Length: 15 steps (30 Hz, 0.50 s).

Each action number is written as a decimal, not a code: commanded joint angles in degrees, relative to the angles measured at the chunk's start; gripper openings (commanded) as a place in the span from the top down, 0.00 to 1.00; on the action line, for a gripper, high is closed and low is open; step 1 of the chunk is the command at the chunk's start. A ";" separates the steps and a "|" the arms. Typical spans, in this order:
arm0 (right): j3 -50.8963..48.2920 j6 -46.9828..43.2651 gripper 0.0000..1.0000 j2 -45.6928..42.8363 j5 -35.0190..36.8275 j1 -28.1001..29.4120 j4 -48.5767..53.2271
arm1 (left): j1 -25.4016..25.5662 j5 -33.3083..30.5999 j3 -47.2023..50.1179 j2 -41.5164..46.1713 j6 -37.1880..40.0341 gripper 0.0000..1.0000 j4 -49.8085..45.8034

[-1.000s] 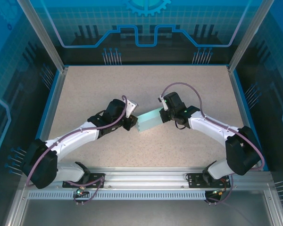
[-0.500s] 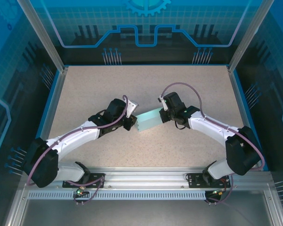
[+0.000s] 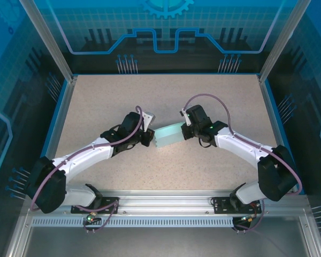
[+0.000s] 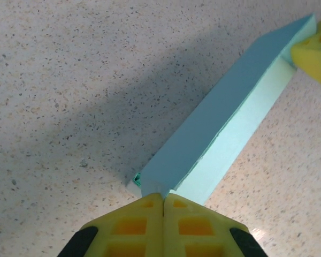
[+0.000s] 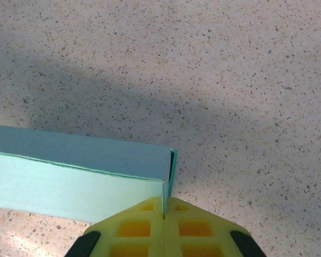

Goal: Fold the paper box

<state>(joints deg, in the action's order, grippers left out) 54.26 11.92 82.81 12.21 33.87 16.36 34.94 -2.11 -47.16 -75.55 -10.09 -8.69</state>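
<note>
The paper box [image 3: 168, 136] is a pale light-blue, flat rectangular box held up above the middle of the table between the two arms. My left gripper [image 3: 150, 138] is at its left end, and in the left wrist view the yellow jaws [image 4: 163, 199] are shut on the near end flap of the paper box [image 4: 224, 118]. My right gripper [image 3: 186, 131] holds the right end. The right wrist view shows that gripper [image 5: 165, 203] shut on the thin end edge of the paper box [image 5: 75, 166].
The speckled beige tabletop [image 3: 166, 101] is bordered by a blue rim and metal frame posts [image 3: 45, 40]. The right gripper's yellow fingertip [image 4: 315, 51] shows at the far end of the box in the left wrist view.
My left gripper has closed on the left end of the paper box. The box has shifted slightly. The right gripper has stayed shut on its end.
</note>
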 commanded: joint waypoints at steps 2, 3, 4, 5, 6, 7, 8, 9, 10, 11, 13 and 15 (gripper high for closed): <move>-1.64 1.43 0.97 -1.40 -0.58 1.99 -1.15 | 1.76 -1.32 -1.85 -1.43 -7.26 0.92 3.90; -1.91 1.52 0.97 -1.39 -0.56 2.08 -1.37 | 1.97 -1.74 -2.28 -1.89 -7.57 0.91 3.78; -2.13 1.66 0.97 -1.42 -0.56 2.16 -1.57 | 2.20 -2.15 -2.69 -2.38 -7.67 0.91 3.57; -2.29 1.72 0.97 -1.42 -0.67 2.24 -1.72 | 2.43 -2.48 -3.03 -2.88 -7.84 0.91 3.42; -2.48 1.85 0.97 -1.42 -0.82 2.24 -1.92 | 2.69 -2.81 -3.32 -3.53 -8.01 0.91 3.30; -2.66 1.96 0.97 -1.41 -0.89 2.29 -2.17 | 2.97 -3.13 -3.62 -4.12 -8.04 0.90 3.14; -2.75 2.01 0.97 -1.30 -1.02 2.35 -2.30 | 3.12 -3.45 -3.86 -4.64 -8.19 0.89 2.90; -2.76 1.96 0.97 -1.24 -1.04 2.34 -2.38 | 3.34 -3.77 -4.04 -5.16 -8.20 0.88 2.68; -2.76 1.91 0.97 -1.24 -0.91 2.35 -2.38 | 3.49 -4.15 -4.16 -5.55 -8.12 0.87 2.28; -2.84 1.79 0.97 -1.20 -0.82 2.33 -2.39 | 3.61 -4.51 -4.24 -5.81 -8.15 0.86 1.82; -2.84 1.61 0.97 -1.22 -0.55 2.32 -2.30 | 3.67 -5.21 -4.17 -6.01 -8.18 0.87 1.08; -2.84 1.61 0.97 -1.15 -0.60 2.32 -2.38 | 3.67 -5.62 -4.14 -5.86 -8.24 0.87 0.43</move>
<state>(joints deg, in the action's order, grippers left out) 52.31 13.52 82.06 14.63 34.20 14.87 37.56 -8.23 -49.80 -80.16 -17.19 -7.55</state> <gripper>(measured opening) 0.058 0.134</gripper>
